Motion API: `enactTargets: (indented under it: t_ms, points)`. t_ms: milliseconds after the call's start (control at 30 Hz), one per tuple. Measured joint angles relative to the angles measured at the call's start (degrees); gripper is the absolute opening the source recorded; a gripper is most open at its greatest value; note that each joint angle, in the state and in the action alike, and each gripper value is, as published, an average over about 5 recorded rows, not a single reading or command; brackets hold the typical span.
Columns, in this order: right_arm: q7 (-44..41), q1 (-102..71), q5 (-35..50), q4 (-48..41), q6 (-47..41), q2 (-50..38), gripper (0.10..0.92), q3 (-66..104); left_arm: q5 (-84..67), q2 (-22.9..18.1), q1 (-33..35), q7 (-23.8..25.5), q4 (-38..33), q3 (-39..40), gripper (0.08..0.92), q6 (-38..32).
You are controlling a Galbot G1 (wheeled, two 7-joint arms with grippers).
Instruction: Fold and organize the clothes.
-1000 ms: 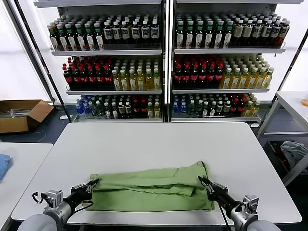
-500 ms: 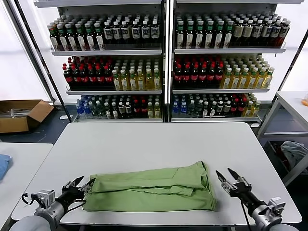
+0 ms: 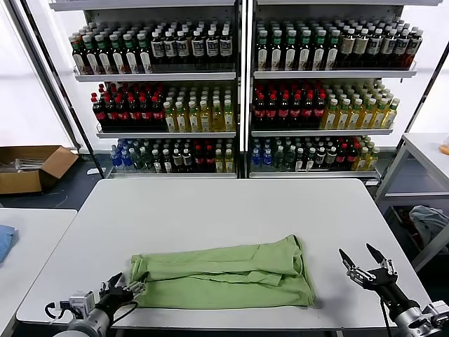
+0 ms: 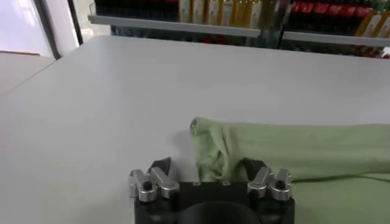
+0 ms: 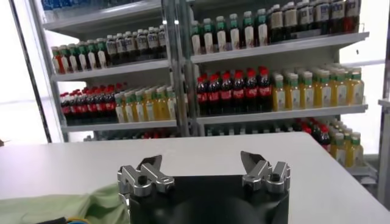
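On the far left of the head view a bit of blue cloth (image 3: 4,241) lies on a neighbouring table, no part of the job. Next comes the left gripper (image 3: 125,291), low at the near edge of the white rectangular table (image 3: 231,207), just beside the left end of the garment. In the left wrist view its fingers are spread, one on each side of the bunched left end of the fabric, and nothing is pinched between them.

The light green soft-fabric polo shirt (image 3: 223,276) lies across the near half of the table, folded lengthwise into a long band that runs from left to right. Its left end (image 4: 210,152) is crumpled, and its right end flares a little wider. The collar and any print on the front are folded out of sight.

To the right, the right gripper (image 3: 368,267) hovers off the shirt's right end, apart from the cloth, with its fingers spread wide and empty.

By the look of it, a lengthwise fold is laid and both grippers are free of the cloth. The next move probably calls for the left gripper alone: taking hold of the left end and pulling the whole folded shirt to the left without dragging the layers beneath out of line. The rumpled left end may want smoothing.
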Motion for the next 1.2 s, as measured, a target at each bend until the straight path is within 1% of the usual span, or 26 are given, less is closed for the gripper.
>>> enactTargets:
  t_ms: [300,533,667,733,933,1067,1200]
  points:
    - [0.9,1.4,2.3,-0.8,-0.3,-0.2,0.823,0.4,1.5,-2.2,1.1,-0.6,-0.7,1.1,0.423,0.0]
    - [1.5,2.9,3.3,-1.4,-0.6,-0.9,0.823,0.6,3.3,-1.4,0.6,0.8,0.1,0.9,0.215,-1.1]
    - [1.7,3.5,4.0,-1.2,-0.8,-1.2,0.823,0.4,4.5,-0.7,0.4,1.6,0.4,0.6,0.116,-1.9]
    - [1.7,3.8,4.3,-1.0,-0.9,-1.5,0.823,0.3,4.7,-0.3,0.3,1.9,0.4,0.2,0.095,-2.3]
    - [1.8,4.5,4.8,-0.2,-1.0,-2.3,0.823,-0.2,4.7,1.5,-0.4,3.5,0.8,-2.3,0.092,-3.2]
    - [1.9,4.8,5.0,0.4,-1.1,-2.5,0.823,-0.4,4.5,3.6,-1.1,5.3,2.0,-6.4,0.092,-3.7]
    - [2.1,4.9,5.1,1.0,-1.2,-2.7,0.823,-0.8,3.4,6.6,-2.3,7.6,4.6,-11.9,0.092,-4.3]
